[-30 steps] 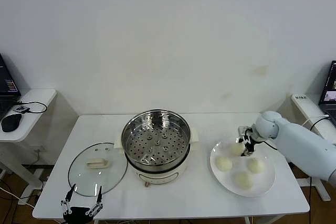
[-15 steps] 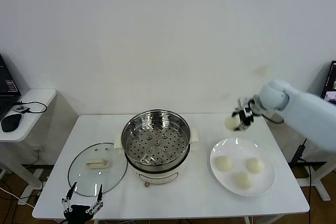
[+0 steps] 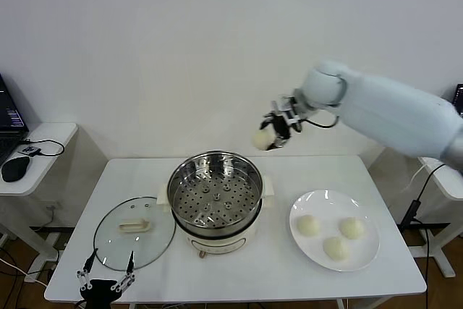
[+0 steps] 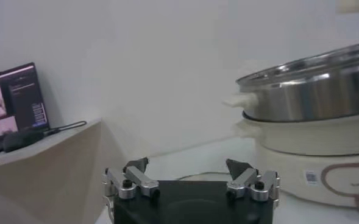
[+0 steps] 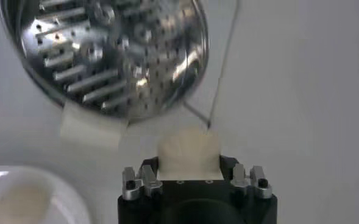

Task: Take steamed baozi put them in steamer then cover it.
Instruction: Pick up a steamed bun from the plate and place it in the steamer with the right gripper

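Three steamed baozi (image 3: 309,225) lie on the white plate (image 3: 366,255) at the right side of the table (image 3: 268,273), and a fourth one, the held baozi (image 3: 262,140), is clenched in the right gripper (image 3: 275,134), high in the air behind and a little to the right of the steamer (image 3: 215,200). In the right wrist view this bun (image 5: 188,153) sits between the fingers and its lower part is hidden by the black gripper body. The left gripper (image 3: 104,282) is at the near left edge of the table, partly cut off by the picture border, with its fingers spread wide and nothing between them.

A small label (image 4: 311,177) is on the cream-white base of the steamer, but its writing is too small to read. The laptop (image 4: 11,108) on the side table (image 3: 45,137) shows a screen that cannot be read either.

The steamer is round, of shiny steel, with a perforated tray inside and no bun in it. The cover (image 3: 134,232), clear glass with a metal rim and a flat cream handle, lies flat on the table, just left of the steamer. The buns are smooth and round.
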`<act>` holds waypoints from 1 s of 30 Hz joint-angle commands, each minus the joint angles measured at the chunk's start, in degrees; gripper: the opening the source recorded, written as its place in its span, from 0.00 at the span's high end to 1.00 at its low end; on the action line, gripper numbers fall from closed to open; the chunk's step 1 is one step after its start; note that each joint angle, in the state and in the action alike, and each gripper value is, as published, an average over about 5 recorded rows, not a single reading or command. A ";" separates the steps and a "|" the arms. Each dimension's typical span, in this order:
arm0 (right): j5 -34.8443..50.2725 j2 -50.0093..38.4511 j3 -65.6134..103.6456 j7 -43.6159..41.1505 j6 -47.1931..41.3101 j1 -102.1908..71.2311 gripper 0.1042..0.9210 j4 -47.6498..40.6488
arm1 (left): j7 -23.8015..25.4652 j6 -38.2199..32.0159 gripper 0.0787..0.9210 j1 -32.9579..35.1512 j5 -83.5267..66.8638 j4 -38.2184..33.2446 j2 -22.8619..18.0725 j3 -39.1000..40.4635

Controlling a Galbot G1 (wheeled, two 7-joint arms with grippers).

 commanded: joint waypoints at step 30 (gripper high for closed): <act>-31.77 23.33 -3.48 4.71 35.08 -11.27 0.37 -20.31 | -0.26 0.02 0.12 -0.50 -0.23 0.18 -0.59 -0.70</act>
